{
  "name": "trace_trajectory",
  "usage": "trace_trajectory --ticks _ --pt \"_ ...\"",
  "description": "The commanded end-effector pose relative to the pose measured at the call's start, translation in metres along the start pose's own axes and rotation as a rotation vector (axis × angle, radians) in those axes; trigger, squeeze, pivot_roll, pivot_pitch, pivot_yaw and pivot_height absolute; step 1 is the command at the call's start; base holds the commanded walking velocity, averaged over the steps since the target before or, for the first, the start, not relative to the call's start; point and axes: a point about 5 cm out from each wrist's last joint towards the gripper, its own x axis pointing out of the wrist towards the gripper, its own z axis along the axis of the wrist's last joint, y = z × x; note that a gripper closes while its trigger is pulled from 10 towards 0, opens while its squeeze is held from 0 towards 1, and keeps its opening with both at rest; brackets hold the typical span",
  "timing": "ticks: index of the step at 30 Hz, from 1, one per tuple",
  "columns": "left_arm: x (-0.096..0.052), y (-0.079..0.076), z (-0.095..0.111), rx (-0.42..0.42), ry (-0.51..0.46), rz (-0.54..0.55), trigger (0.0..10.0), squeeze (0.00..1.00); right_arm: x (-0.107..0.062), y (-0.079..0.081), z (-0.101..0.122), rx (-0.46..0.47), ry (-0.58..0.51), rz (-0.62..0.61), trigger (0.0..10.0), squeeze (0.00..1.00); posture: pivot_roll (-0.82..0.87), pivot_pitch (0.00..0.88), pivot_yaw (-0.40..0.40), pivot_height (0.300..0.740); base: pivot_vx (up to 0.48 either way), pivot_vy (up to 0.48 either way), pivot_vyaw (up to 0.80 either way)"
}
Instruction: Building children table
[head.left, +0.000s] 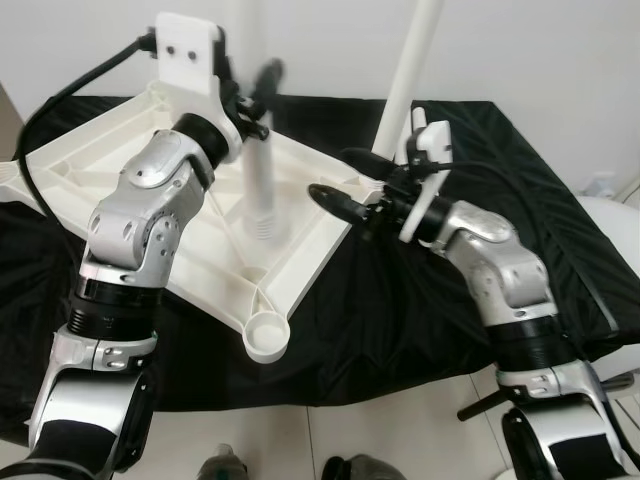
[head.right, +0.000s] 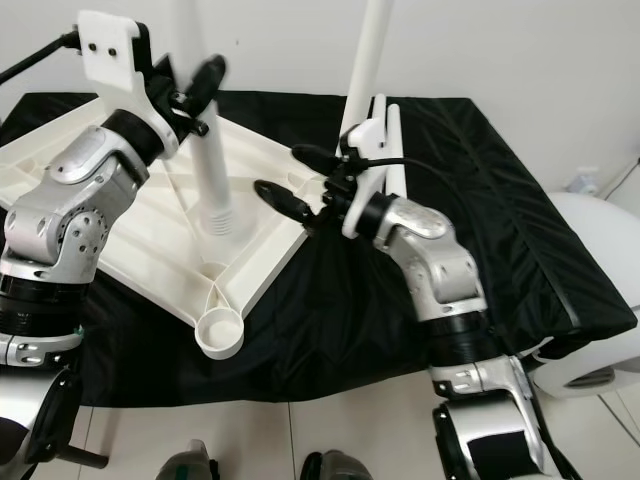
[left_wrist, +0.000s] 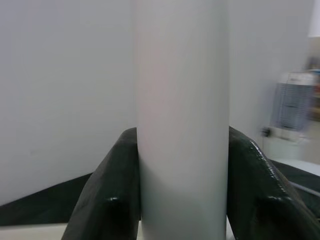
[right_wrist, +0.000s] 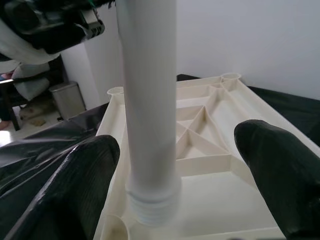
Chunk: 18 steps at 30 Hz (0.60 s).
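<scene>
A white children's table top (head.left: 110, 150) lies upside down on a black cloth, ribs facing up. My left gripper (head.left: 255, 95) is shut on a white table leg (head.left: 260, 180), holding it upright with its threaded end low over the ribbed underside; I cannot tell if it touches. The left wrist view has that leg (left_wrist: 182, 125) clamped between both fingers (left_wrist: 107, 200). An empty round corner socket (head.left: 268, 335) sits at the near corner. A second white leg (head.left: 412, 70) stands upright at the right corner. My right gripper (head.left: 345, 180) is open beside the top's right edge, pointing at the held leg (right_wrist: 150, 110).
The black cloth (head.left: 430, 300) covers the whole work surface, with a white wall behind it. A white rounded object (head.right: 600, 300) stands at the right on the pale tiled floor (head.left: 330, 440). A small bin (right_wrist: 67, 97) stands beyond the surface.
</scene>
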Motion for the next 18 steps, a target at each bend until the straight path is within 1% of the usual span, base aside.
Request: trace_trajectory --ticks 1,2,3,4,5,6,7,8,9,11,18 --pt "0.002 -0.013 0.006 0.022 -0.030 -0.044 10.0 0.00 0.005 -0.002 -0.007 0.029 0.009 -0.009 10.0 0.00 0.06 0.000 -0.081 0.740 0.000 0.000 0.00" --pt "0.003 -0.016 0.006 0.022 -0.036 -0.052 10.0 0.00 0.008 -0.002 -0.009 0.041 0.010 -0.010 10.0 0.00 0.06 0.000 -0.081 0.740 0.000 0.000 0.00" --pt "0.003 -0.016 0.006 0.022 -0.036 -0.052 10.0 0.00 0.008 -0.002 -0.009 0.041 0.010 -0.010 10.0 0.00 0.06 0.000 -0.081 0.740 0.000 0.000 0.00" --pt "0.004 -0.021 0.007 0.017 -0.042 -0.061 10.0 0.00 0.011 -0.002 -0.013 0.056 0.011 -0.010 10.0 0.00 0.06 0.000 -0.082 0.740 0.000 0.000 0.00" --pt "0.004 -0.021 0.007 0.017 -0.042 -0.061 10.0 0.00 0.011 -0.002 -0.013 0.056 0.011 -0.010 10.0 0.00 0.06 0.000 -0.082 0.740 0.000 0.000 0.00" --pt "0.005 -0.025 0.007 0.021 -0.048 -0.071 10.0 0.00 0.014 -0.003 -0.016 0.068 0.013 -0.018 10.0 0.00 0.06 0.000 -0.080 0.740 0.000 0.000 0.00" --pt "0.005 -0.025 0.007 0.021 -0.048 -0.071 10.0 0.00 0.014 -0.003 -0.016 0.068 0.013 -0.018 10.0 0.00 0.06 0.000 -0.080 0.740 0.000 0.000 0.00" --pt "0.006 -0.030 0.008 0.021 -0.054 -0.078 10.0 0.00 0.019 -0.004 -0.018 0.076 0.012 -0.026 10.0 0.00 0.07 0.000 -0.079 0.740 0.000 0.000 0.00" --pt "0.006 -0.030 0.008 0.021 -0.054 -0.078 10.0 0.00 0.019 -0.004 -0.018 0.076 0.012 -0.026 10.0 0.00 0.07 0.000 -0.079 0.740 0.000 0.000 0.00" --pt "0.006 -0.036 0.009 0.020 -0.067 -0.103 10.0 0.00 0.026 -0.005 -0.021 0.081 0.011 -0.037 10.0 0.00 0.07 0.000 -0.077 0.740 0.000 0.000 0.00" --pt "0.006 -0.042 0.007 0.020 -0.065 -0.125 10.0 0.00 0.037 -0.007 -0.015 0.069 -0.018 -0.032 10.0 0.00 0.06 0.000 -0.079 0.740 0.000 0.000 0.00"
